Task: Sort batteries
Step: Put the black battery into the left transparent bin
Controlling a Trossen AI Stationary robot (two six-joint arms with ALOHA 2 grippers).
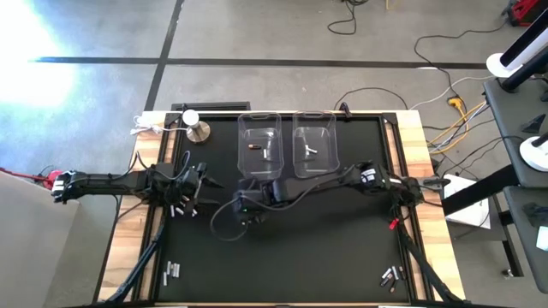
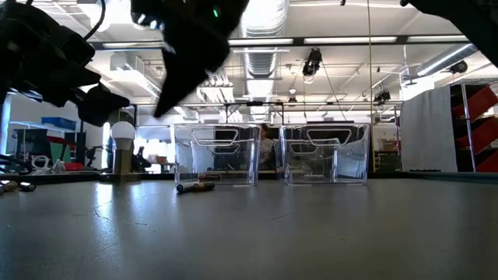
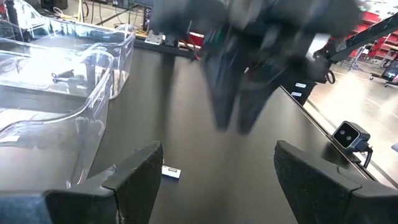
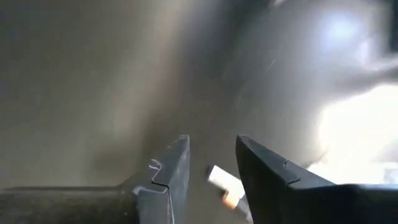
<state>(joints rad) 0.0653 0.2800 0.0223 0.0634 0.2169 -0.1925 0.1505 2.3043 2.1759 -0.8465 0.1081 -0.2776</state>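
A: Starting from the near edge of the surface, measured against the two clear bins, what lies there?

B: Two small clusters of batteries, one well in front of the left bin, one well in front of the right bin.

A: And closer to the bins?

B: The right end effector hangs just in front of the left bin, its fingers parted a little; a white battery shows between them, but I cannot tell whether it is gripped. The left end effector sits beside the left bin, spread wide and empty, with loose batteries near it.

A: Inside the bins?

B: A dark reddish battery in the left bin, a white one in the right. A lamp with a white bulb stands beside the left bin's far corner.
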